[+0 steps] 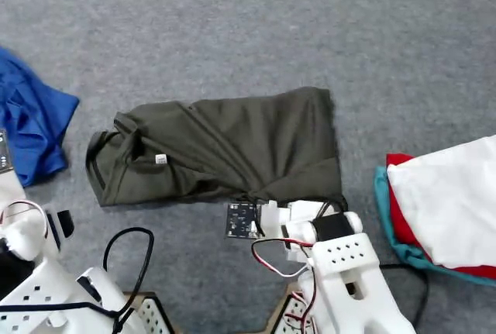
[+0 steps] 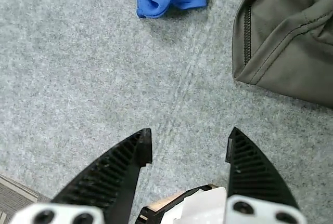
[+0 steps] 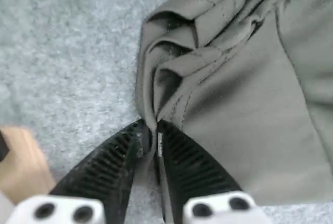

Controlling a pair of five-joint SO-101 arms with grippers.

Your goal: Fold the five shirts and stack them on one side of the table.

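From above, the olive shirt [image 1: 225, 148] lies partly folded mid-table [image 1: 232, 32]. The blue shirt [image 1: 31, 129] is crumpled at the left edge, and a stack [image 1: 449, 202] of white over red over teal sits at the right edge. The right arm [image 1: 349, 264] meets the olive shirt's near hem. In the left wrist view, the left tool [image 2: 190, 143] hangs spread wide over bare table, apart from both shirts. In the right wrist view, the right tool [image 3: 154, 130] pinches a bunched fold of the olive shirt.
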